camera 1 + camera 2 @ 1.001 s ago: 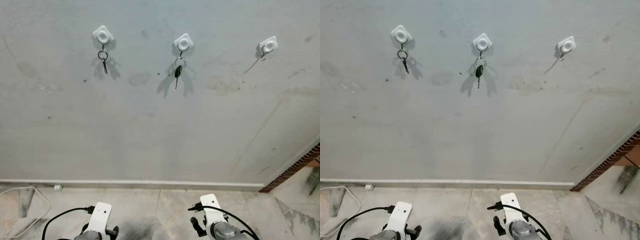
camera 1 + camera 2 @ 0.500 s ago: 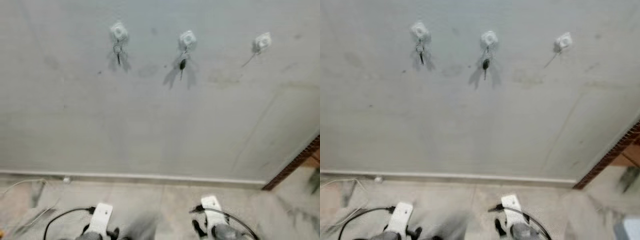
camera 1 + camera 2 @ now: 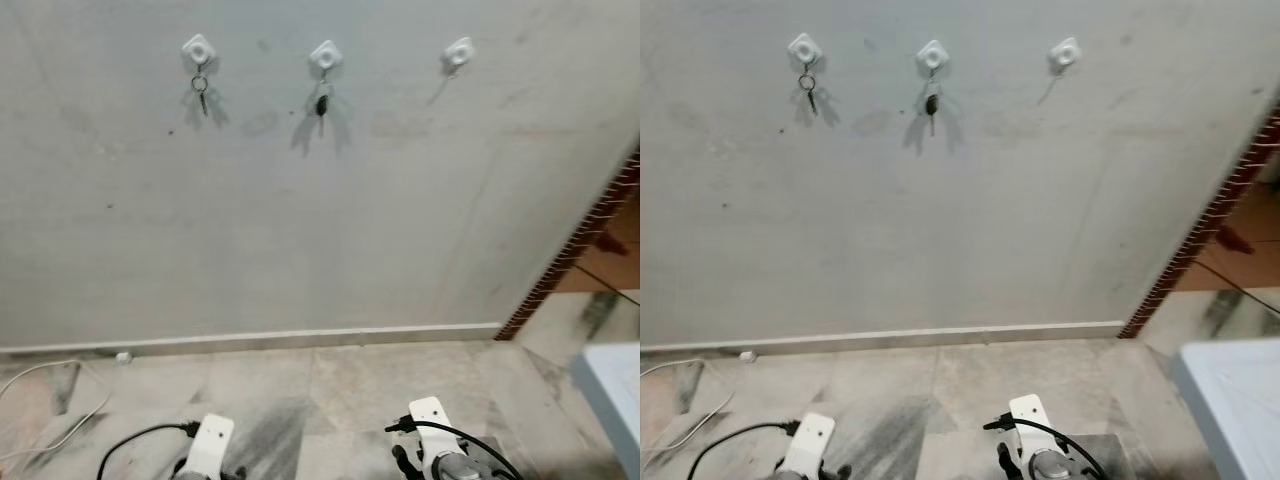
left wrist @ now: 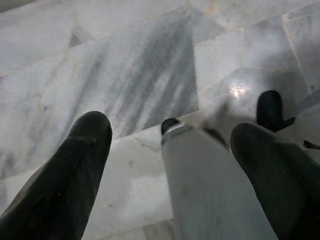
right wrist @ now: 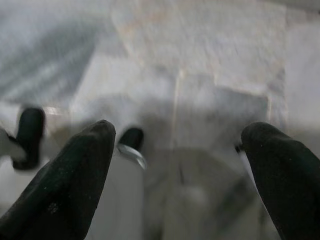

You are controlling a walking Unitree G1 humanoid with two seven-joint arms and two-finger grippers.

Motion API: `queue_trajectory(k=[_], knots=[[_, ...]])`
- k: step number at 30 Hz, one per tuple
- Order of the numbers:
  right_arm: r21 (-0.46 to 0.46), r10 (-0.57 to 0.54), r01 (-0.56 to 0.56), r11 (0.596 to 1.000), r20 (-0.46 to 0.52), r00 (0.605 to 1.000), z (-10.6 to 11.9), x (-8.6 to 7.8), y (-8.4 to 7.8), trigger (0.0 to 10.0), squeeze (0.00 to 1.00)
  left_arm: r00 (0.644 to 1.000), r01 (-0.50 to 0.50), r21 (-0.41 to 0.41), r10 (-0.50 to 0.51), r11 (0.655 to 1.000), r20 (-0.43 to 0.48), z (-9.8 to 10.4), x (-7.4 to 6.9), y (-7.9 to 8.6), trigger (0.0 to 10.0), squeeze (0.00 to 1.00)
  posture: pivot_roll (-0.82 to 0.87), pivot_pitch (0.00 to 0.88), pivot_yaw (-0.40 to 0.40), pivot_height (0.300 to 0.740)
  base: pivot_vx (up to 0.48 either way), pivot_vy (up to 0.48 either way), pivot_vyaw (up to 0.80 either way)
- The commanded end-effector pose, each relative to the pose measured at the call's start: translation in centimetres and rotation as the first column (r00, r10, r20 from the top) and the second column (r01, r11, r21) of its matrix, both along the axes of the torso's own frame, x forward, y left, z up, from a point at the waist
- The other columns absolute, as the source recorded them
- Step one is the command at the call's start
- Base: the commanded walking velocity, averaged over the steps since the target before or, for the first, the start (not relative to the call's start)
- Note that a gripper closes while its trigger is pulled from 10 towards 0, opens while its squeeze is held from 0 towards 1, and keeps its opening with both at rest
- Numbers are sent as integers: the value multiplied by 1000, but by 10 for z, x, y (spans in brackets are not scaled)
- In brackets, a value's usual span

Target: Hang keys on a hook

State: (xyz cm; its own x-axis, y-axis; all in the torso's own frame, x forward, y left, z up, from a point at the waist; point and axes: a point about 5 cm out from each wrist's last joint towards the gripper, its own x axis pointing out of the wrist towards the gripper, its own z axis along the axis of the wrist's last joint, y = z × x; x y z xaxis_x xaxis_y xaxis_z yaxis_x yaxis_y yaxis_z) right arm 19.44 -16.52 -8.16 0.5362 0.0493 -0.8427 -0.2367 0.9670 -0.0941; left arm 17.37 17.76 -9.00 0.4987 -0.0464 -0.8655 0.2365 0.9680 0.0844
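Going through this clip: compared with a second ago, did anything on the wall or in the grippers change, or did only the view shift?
Only the camera moved: it swung right and drew back, bringing in a pale blue-white surface at lower right. The small key on a ring on the left white square hook, the black-headed key on the middle hook and the bare right hook are unchanged. Both grippers, left and right, stay open and low.

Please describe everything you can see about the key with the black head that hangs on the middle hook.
The key with the black head hangs on the middle hook of three white hooks on a pale grey wall. A thin metal ring joins it to the hook. Its head looks like dark plastic; a slim metal blade points straight down. It hangs upright, close against the wall, casting shadows to both sides. Nothing else touches it.
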Motion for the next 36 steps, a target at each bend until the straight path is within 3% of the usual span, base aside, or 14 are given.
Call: queue_trajectory(k=[1, 36], knots=[[7, 11, -11, 1000, 5, 1000, 1, 2, 6, 10000, 0, 1000, 1, 18, -1, 1000, -8, 0, -2, 8, 10000, 0, -41, 0, -28, 740, -281, 0, 0], [-20, 63, -63, 998, -8, 998, -2, -3, 6, 10000, 0, 999, 38, 55, -37, 998, -18, 0, -3, 12, 10000, 0, -43, 0, -21, 740, -288, 0, 0]])
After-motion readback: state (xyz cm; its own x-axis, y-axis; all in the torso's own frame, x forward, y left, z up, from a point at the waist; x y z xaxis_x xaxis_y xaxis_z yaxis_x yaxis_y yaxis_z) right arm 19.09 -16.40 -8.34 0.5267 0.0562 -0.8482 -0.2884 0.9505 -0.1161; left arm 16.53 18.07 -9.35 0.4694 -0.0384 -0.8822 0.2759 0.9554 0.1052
